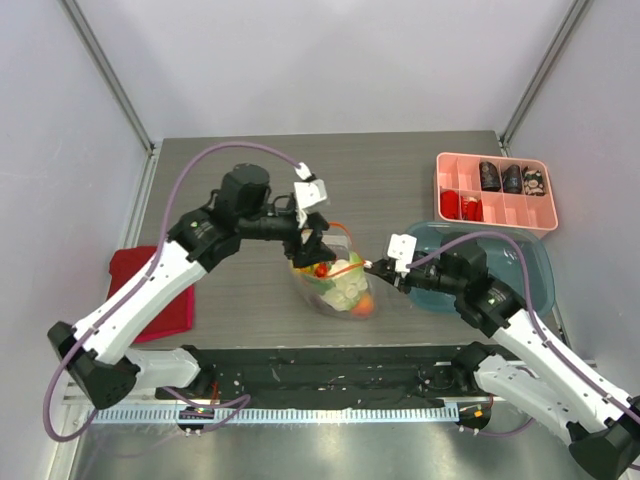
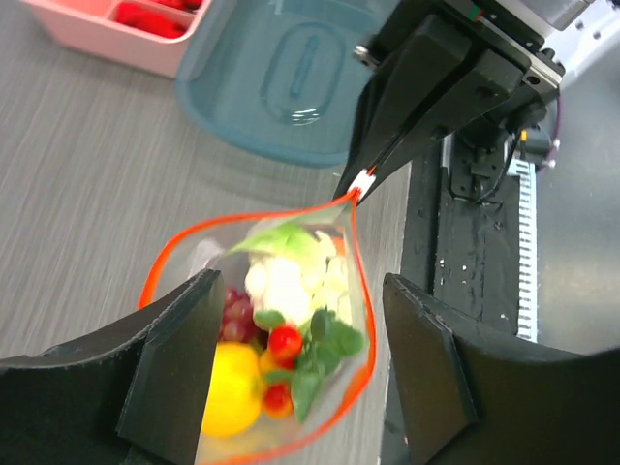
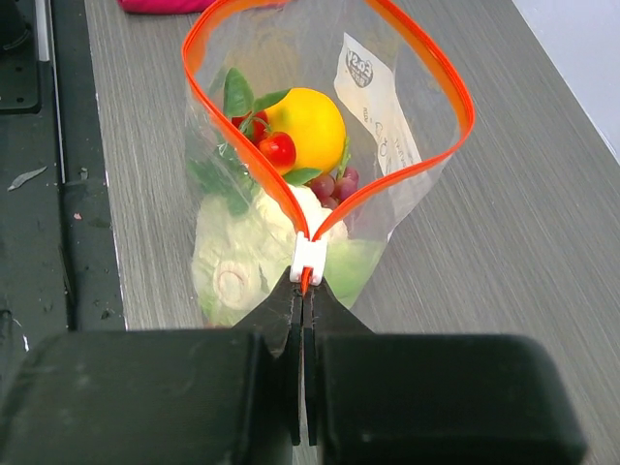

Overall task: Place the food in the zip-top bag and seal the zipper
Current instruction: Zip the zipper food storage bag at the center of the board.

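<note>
Two grippers worked over the zip-top bag (image 1: 338,292), which sat near the centre of the top view on the grey table (image 1: 250,180), just left of the blue tub (image 1: 500,275).

Right gripper (image 3: 305,289): jaws pressed together on the white slider tab (image 3: 308,260), at the end of the zipper (image 3: 441,87) nearest its own camera. No other hold on the bag was visible.

Left gripper (image 2: 300,291): jaws wide apart and gripping nothing. It hung above the bag's mouth. In the left wrist view its fingers (image 2: 179,373) filled the lower corners of the frame, with the mouth between them. They looked apart from the plastic, though I could not be sure.

Food: inside the bag. Lemon (image 3: 308,126), cherry tomatoes (image 3: 278,148), grapes (image 3: 336,184) and cabbage (image 3: 237,262) showed through the film. The zipper gaped in a wide orange loop and was not sealed. Judged: loading was about done and sealing was the step in hand.

Risks noted:
- The far end of the zipper was unanchored. A pull on the slider would probably drag or tip the whole bag instead of closing the track, and food could roll out.
- If the left jaws closed on one lip only, or on loose film, the two tracks would not meet and the slider could jam.
- The cabbage sat high, close under the slider, and could be caught in the track.
- The tab was small, so the pinch might slip off under load.
</note>
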You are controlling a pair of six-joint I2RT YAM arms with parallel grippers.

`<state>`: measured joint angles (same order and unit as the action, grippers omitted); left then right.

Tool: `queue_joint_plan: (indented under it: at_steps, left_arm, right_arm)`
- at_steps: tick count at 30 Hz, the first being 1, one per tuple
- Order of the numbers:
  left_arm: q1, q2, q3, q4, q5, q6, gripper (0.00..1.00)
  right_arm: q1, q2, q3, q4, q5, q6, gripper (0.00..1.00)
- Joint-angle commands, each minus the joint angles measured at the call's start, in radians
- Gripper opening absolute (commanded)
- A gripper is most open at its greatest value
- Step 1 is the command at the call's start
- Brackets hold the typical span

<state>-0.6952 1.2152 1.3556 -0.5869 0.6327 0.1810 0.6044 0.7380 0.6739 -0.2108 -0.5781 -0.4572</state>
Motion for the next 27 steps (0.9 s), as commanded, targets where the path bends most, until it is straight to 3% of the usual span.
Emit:
queue_joint_plan:
  at_steps: [1,5,13,23,27]
  left_arm:
    - [-0.088,0.047,0.01,0.122,0.047,0.125,0.68]
    - [-0.158,0.046,-0.064,0.217,0.05,0.23,0.66]
    - [-0.224,0.113,-0.101,0.324,0.018,0.239,0.59]
    - [-0.244,0.17,-0.096,0.331,0.027,0.252,0.54]
    - [-0.245,0.181,-0.101,0.329,0.032,0.264,0.45]
  right_arm:
    - [-0.003,-0.038,-0.025,0.06,0.014,0.018,0.01]
    - [-0.005,-0.065,-0.048,0.085,0.026,0.051,0.01]
    - [-0.003,-0.072,-0.056,0.088,0.031,0.052,0.01]
    - [-0.005,-0.081,-0.051,0.073,0.03,0.046,0.01]
    - [-0.005,-0.086,-0.053,0.07,0.032,0.045,0.01]
